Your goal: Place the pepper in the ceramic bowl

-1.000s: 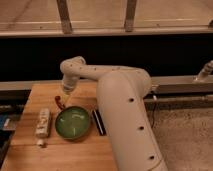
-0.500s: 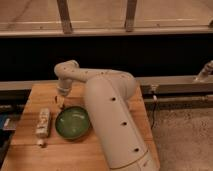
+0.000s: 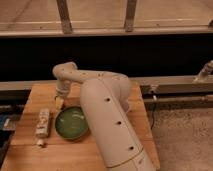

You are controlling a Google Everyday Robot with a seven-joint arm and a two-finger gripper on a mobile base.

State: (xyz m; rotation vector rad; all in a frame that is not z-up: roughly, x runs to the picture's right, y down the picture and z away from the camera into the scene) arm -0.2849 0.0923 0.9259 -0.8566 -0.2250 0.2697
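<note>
The gripper [image 3: 60, 103] hangs low over the table [image 3: 30, 155], at the bowl's [image 3: 73, 125] far-left rim. It's partly open, but I can't tell whether it's holding anything, and I can't make out the pepper.

Bowl sits just beside the gripper; pepper can't be made out.
Green glossy bowl [image 3: 68, 125], round, shallow, darker rim, upright, lies just below-right of the gripper [image 3: 59, 103], its far rim nearly under the tip and its right side hidden behind the arm [image 3: 107, 115].
</note>
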